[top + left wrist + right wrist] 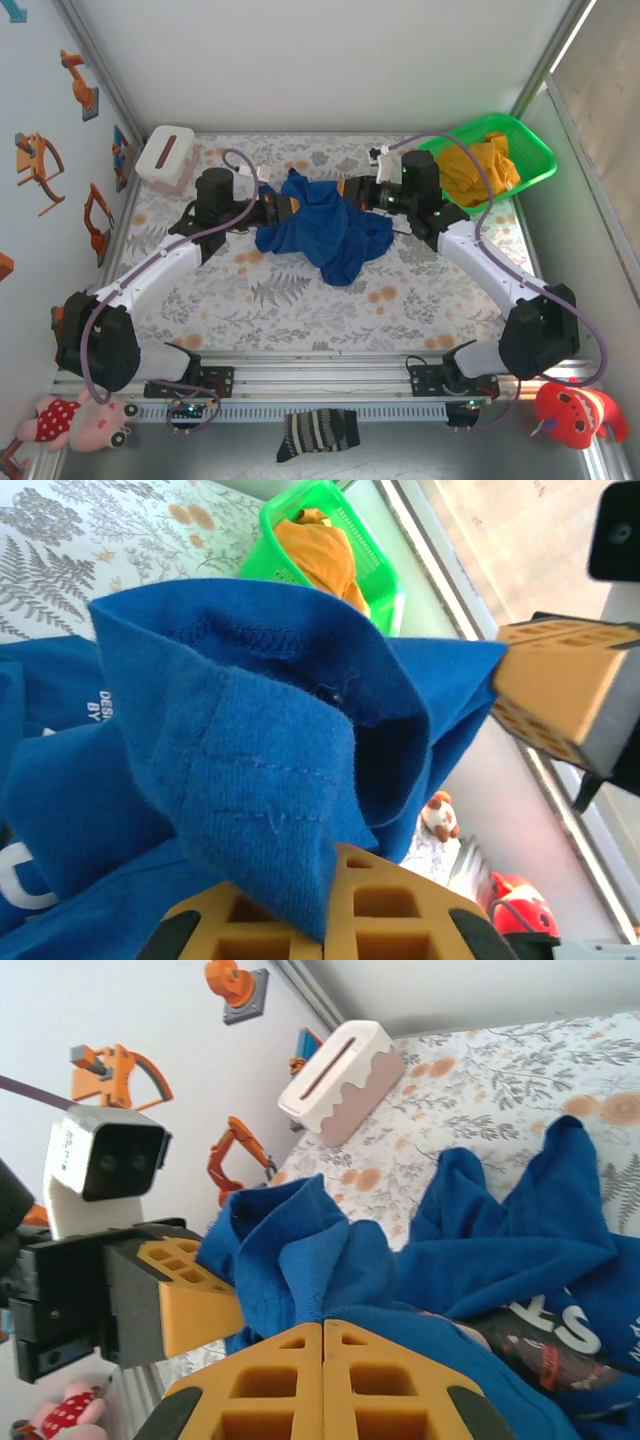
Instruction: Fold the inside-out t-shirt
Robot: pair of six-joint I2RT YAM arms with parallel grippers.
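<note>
The royal-blue inside-out t-shirt (325,232) lies crumpled in the middle of the floral table, its far edge lifted between the two arms. My left gripper (289,204) is shut on a fold of that edge; in the left wrist view the blue cloth (250,750) runs down into the seam between the yellow fingers (400,920). My right gripper (346,190) faces it from the right and is shut on the same bunched edge (330,1260), its jaws pressed together (322,1345). White lettering (565,1325) shows on the shirt's lower part.
A green basket (528,150) with a yellow-orange garment (480,168) stands at the back right. A white box (165,155) sits at the back left. A striped sock (318,435) and plush toys (85,420) lie beyond the near rail.
</note>
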